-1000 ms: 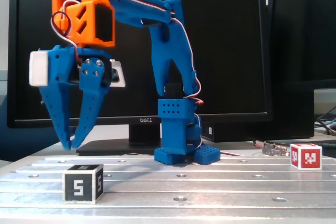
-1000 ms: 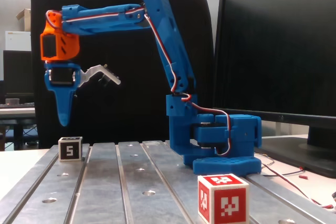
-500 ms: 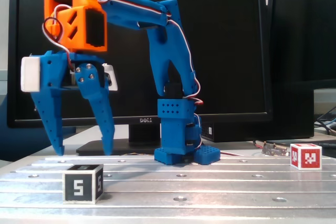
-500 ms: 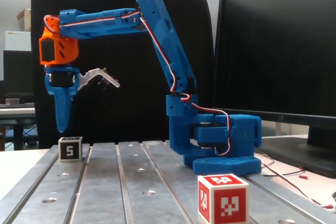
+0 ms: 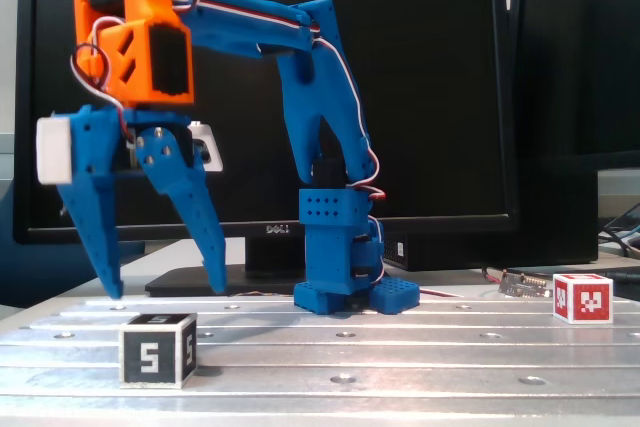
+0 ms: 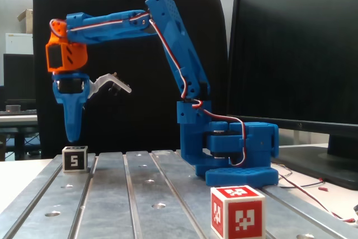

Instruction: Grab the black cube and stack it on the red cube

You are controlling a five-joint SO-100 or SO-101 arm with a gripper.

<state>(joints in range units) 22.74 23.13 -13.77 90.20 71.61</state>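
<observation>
Black cube (image 5: 157, 349), digit "5" facing the camera, resting near the front left corner of the grooved metal table (image 5: 420, 357) in a fixed view; red cube (image 5: 582, 298) standing well apart from it by the right edge. Gripper (image 5: 165, 295) hanging above and just behind the black cube, its two blue fingers spread wide and pointing down, touching nothing. Arm base (image 5: 352, 267) bolted at the table's rear, dark monitor (image 5: 440, 77) behind it.
</observation>
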